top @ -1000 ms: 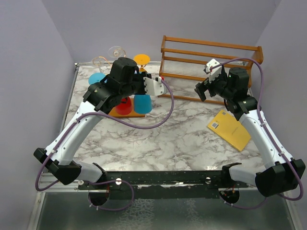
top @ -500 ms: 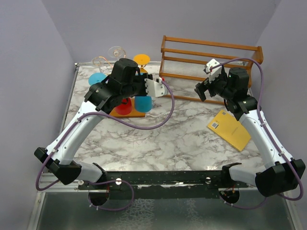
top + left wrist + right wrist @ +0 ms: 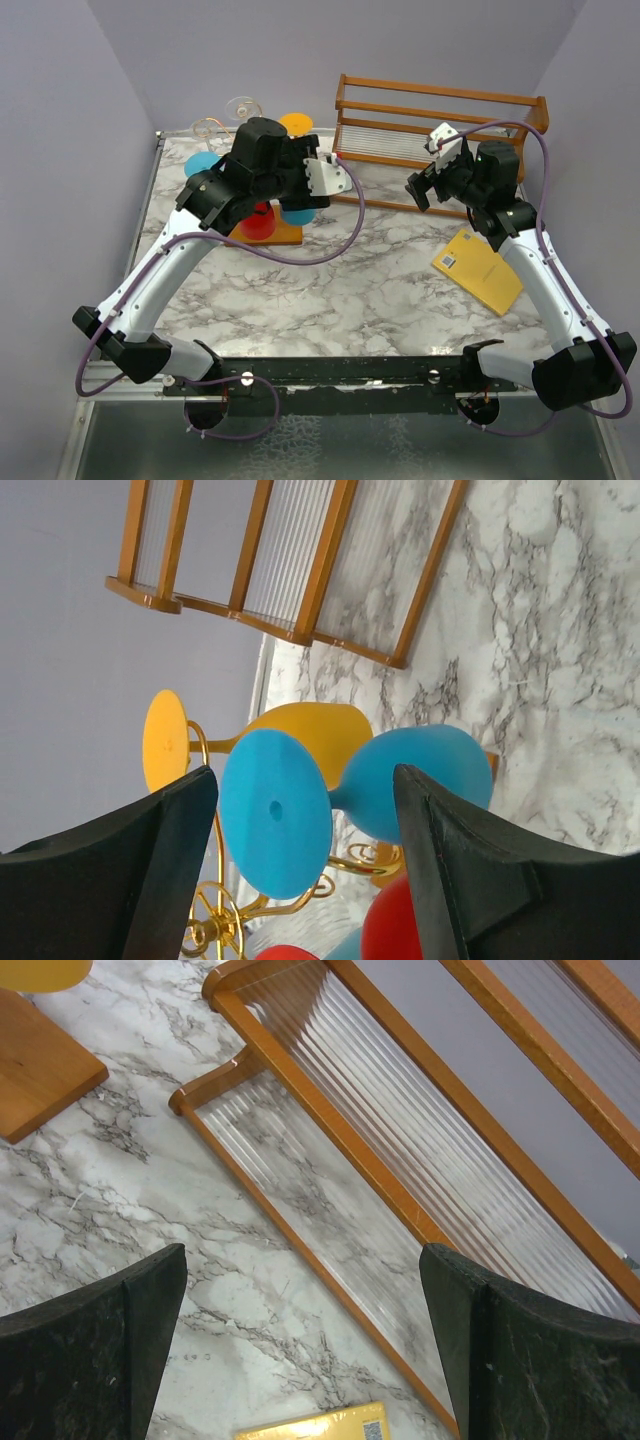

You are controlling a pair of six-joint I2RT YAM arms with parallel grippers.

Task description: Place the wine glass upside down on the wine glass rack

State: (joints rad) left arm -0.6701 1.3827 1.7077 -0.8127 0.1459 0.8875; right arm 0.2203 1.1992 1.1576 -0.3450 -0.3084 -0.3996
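Observation:
The blue wine glass (image 3: 420, 780) hangs on a curled arm of the gold wire wine glass rack (image 3: 215, 910). Its round foot (image 3: 275, 813) faces the left wrist camera. My left gripper (image 3: 303, 800) is open, one finger on each side of that foot and neither touching it. From above, my left wrist (image 3: 265, 160) covers most of the rack, and only a bit of the blue wine glass (image 3: 297, 215) shows. An orange glass (image 3: 310, 735) and a red glass (image 3: 395, 925) hang beside it. My right gripper (image 3: 420, 185) is open and holds nothing.
The rack's wooden base (image 3: 285, 236) sits at the back left. A large slatted wooden shelf (image 3: 440, 125) stands along the back right, close under my right gripper (image 3: 303, 1290). A yellow booklet (image 3: 478, 268) lies on the marble at the right.
My left gripper's jaws have opened and let go of the blue glass, which stays hanging on the rack. The left wrist shifted slightly to the right. The right arm has not moved.

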